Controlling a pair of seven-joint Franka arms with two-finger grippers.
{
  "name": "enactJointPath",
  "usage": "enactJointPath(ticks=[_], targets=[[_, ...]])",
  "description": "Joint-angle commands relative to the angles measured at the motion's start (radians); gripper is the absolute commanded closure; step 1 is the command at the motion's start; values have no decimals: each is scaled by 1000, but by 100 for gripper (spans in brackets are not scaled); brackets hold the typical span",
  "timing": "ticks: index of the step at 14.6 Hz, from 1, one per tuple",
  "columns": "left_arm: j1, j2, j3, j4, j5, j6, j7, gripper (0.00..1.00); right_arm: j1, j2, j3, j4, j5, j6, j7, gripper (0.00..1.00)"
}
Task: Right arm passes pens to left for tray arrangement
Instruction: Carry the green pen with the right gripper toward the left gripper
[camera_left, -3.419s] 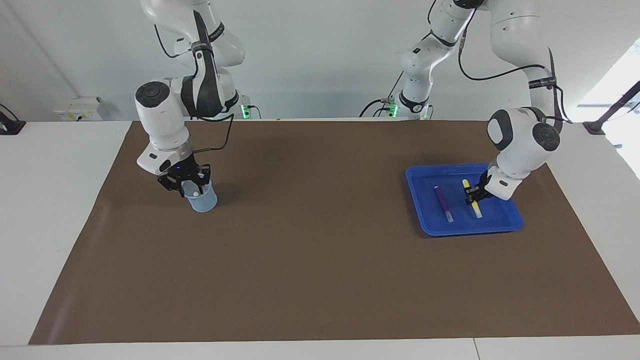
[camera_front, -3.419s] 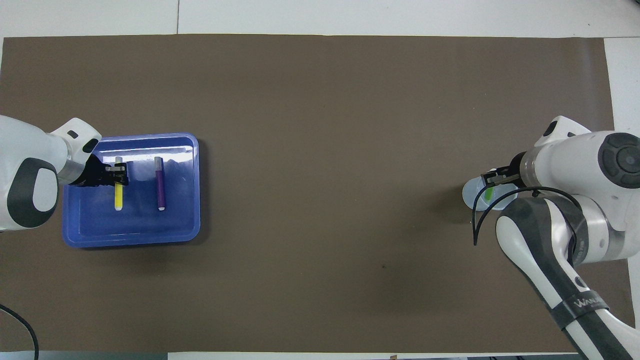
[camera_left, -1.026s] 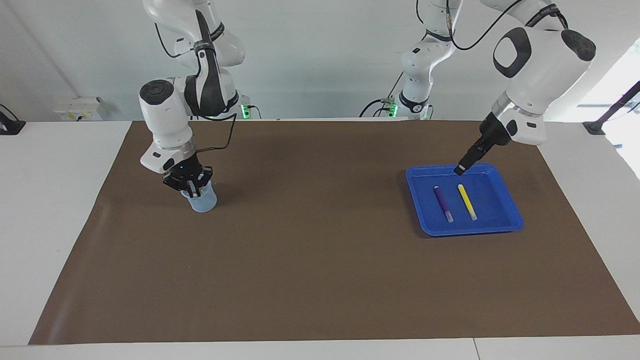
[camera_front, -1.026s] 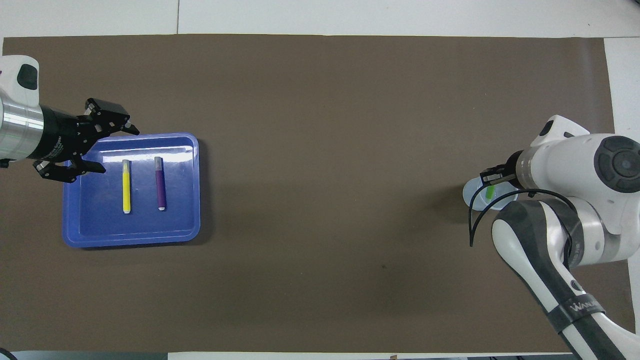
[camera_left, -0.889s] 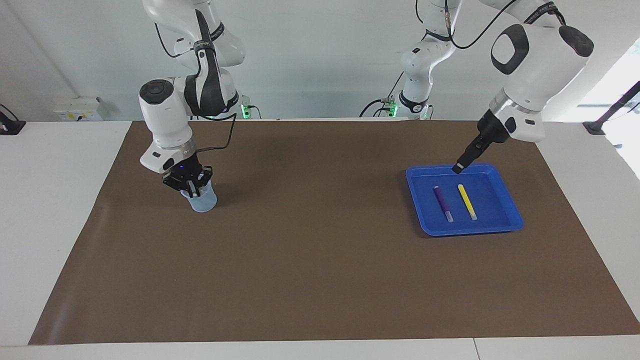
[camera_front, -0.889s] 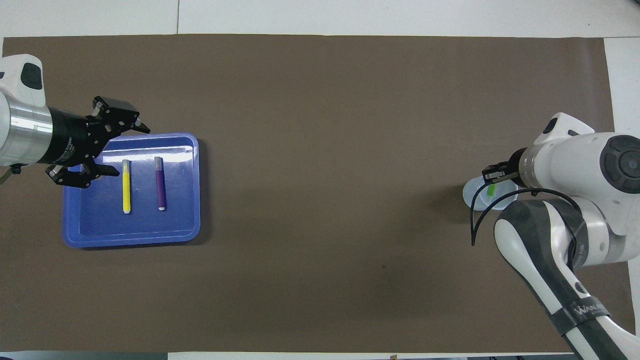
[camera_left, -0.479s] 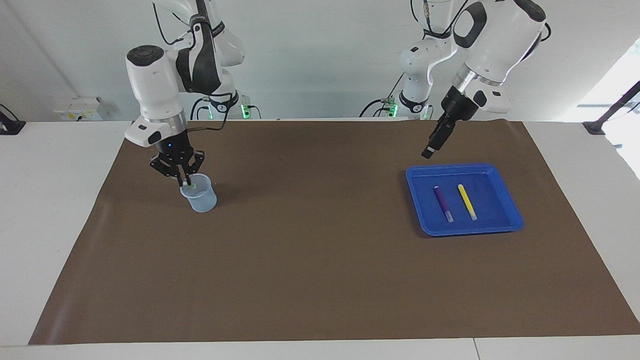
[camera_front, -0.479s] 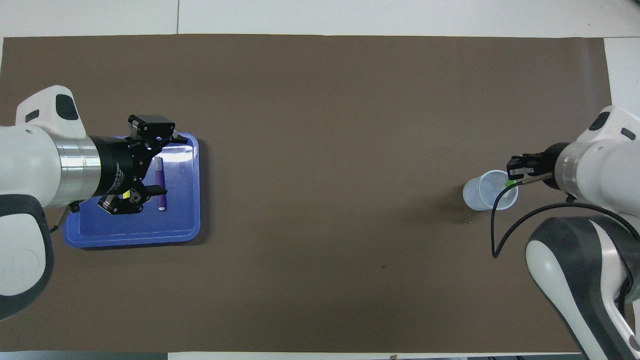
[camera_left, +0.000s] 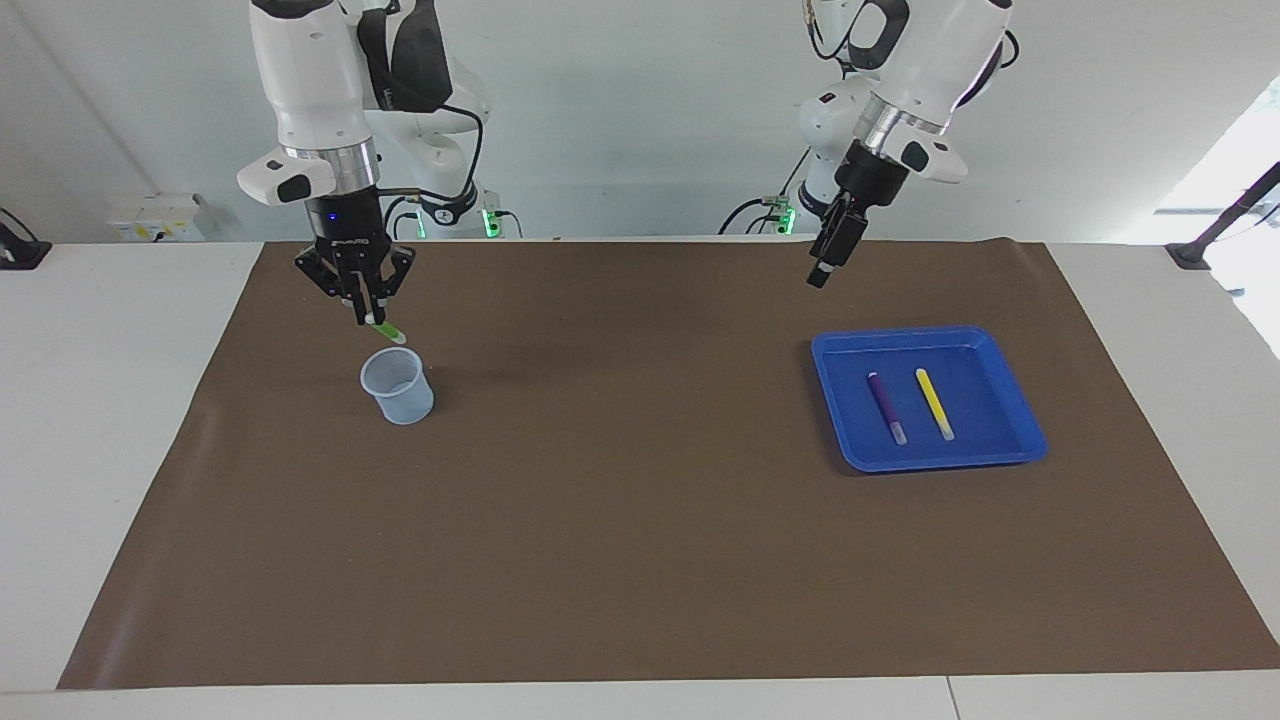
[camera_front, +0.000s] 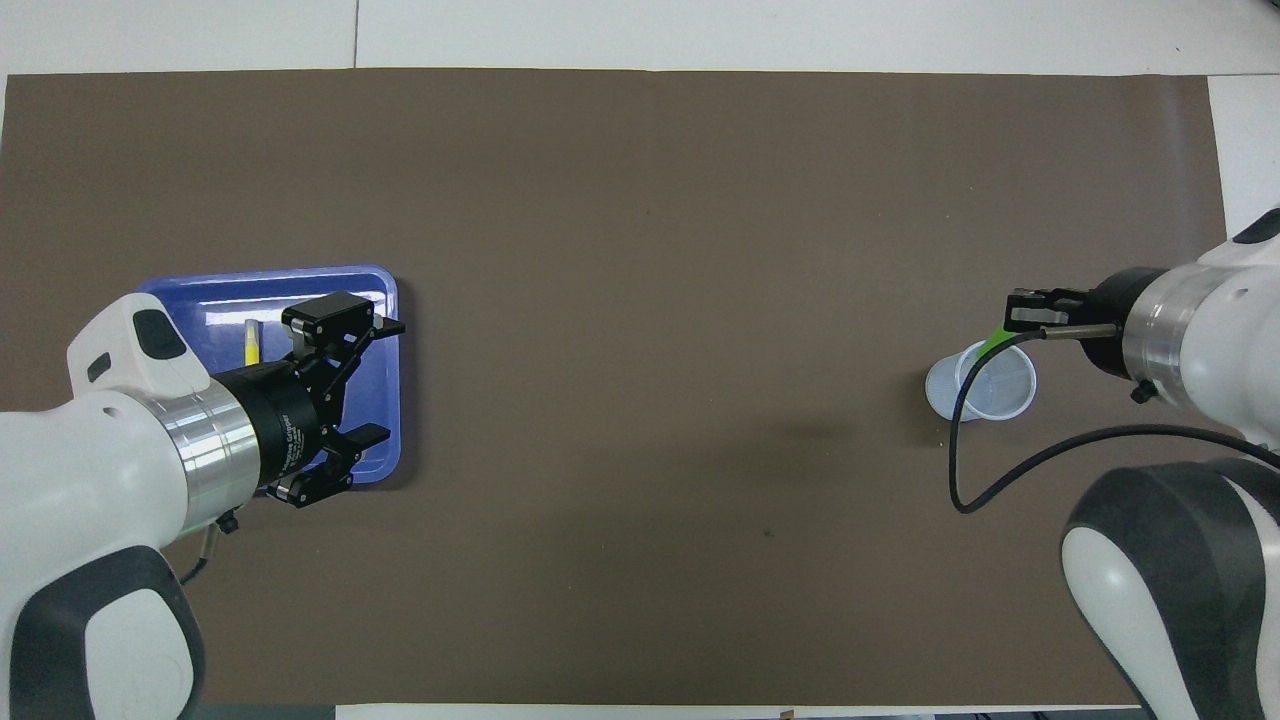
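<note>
Green pen (camera_left: 385, 331) now lifting clear of cup (camera_left: 398, 386), right gripper (camera_left: 363, 318) clamping it; left gripper (camera_left: 818, 277) hanging w/ jaws apart, off the tray (camera_left: 1005, 442).

My right gripper (camera_front: 1012, 312) is closed on the green pen (camera_front: 994, 341), which slants down from the fingertips over the rim of the translucent cup (camera_front: 978, 384). The cup stands upright on the brown mat (camera_front: 640, 300) toward my right arm's end. My left gripper (camera_front: 375, 380) is spread wide, raised over the blue tray (camera_front: 385, 300) and covering much of it. The yellow pen and a purple pen lie in the tray.
</note>
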Motion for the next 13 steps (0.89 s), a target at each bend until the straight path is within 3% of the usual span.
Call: enactJointPath(ticks=[1, 4, 9, 13], targets=[[-70, -60, 17, -77, -25, 97, -112, 0, -6, 27, 15, 31, 163, -20, 123, 100], [-59, -51, 17, -66, -30, 98, -143, 0, -6, 38, 82, 58, 277, -18, 341, 100], [-52, -21, 19, -20, -71, 86, -198, 0, -6, 122, 219, 207, 426, -5, 753, 100], [-42, 26, 19, 70, -70, -14, -299, 0, -4, 145, 309, 254, 521, 83, 965, 100]])
